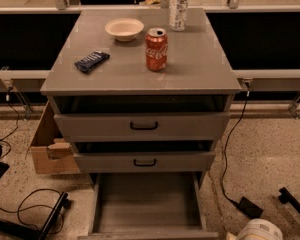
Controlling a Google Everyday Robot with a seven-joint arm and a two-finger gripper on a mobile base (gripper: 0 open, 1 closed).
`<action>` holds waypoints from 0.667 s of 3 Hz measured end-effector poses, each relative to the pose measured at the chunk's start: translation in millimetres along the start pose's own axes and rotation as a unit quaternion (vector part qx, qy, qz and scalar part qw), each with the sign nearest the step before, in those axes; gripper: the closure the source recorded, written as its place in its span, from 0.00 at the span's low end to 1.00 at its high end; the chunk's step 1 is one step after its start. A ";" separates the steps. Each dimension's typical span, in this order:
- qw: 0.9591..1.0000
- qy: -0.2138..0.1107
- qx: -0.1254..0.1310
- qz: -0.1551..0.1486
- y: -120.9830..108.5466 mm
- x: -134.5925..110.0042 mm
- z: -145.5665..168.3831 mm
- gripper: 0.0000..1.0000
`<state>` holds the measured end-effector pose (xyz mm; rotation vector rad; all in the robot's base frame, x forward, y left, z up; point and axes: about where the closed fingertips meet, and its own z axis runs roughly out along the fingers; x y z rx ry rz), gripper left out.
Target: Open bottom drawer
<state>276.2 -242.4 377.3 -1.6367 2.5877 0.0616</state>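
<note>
The bottom drawer [147,201] of the grey cabinet stands pulled far out toward me, showing its plain grey inside. Its front panel [147,235] lies at the bottom edge of the view and its handle is out of view. The mid-sized drawer [144,161] and the tallest drawer [142,126] above it each stand slightly ajar, with black bar handles. My gripper is not in view. Only a rounded white part of my arm [260,229] shows at the bottom right, to the right of the open drawer.
On the cabinet top [200,64] stand a red cola can [156,49], a white bowl [124,28], a clear bottle [179,1] and a dark blue snack bar [92,61]. A cardboard box [47,146] sits at the left. Cables [25,209] and a power brick [250,206] lie on the floor.
</note>
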 end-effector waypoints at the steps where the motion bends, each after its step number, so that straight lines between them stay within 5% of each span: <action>1: 0.993 0.012 0.053 0.109 -12.3 31.2 -78.8 0.00; 2: 0.962 0.022 0.107 0.251 -26.4 56.8 -149.7 0.00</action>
